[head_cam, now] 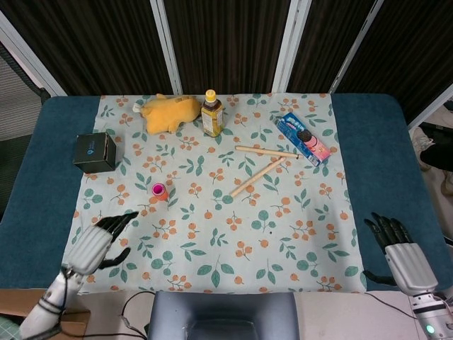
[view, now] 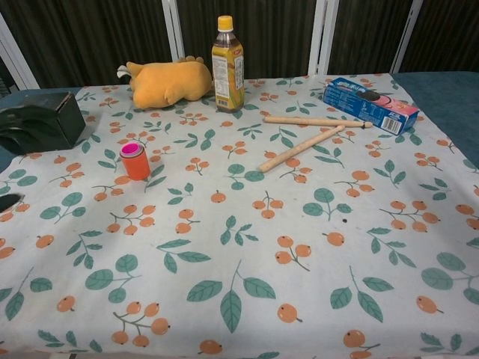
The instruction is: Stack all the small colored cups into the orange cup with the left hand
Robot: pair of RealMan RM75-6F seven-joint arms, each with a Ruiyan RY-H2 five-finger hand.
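Small orange plastic cup (view: 136,164) upright on the floral cloth (head_cam: 233,241), bright pink cup (view: 132,149) nested inside; stacking apparently done — no other small cups visible; left hand (head_cam: 92,244) empty, fingers apart, well clear; right hand (head_cam: 400,251) empty, spread; next — probably just rest.

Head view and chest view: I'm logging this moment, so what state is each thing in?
orange cup: upright, pink cup nested inside
pink cup: seated in the orange cup, rim showing
bottle: upright, capped
cookie box: lying flat
wooden sticks: lying flat, ends touching
plush toy: lying down
left hand: empty, fingers apart
right hand: empty, fingers apart
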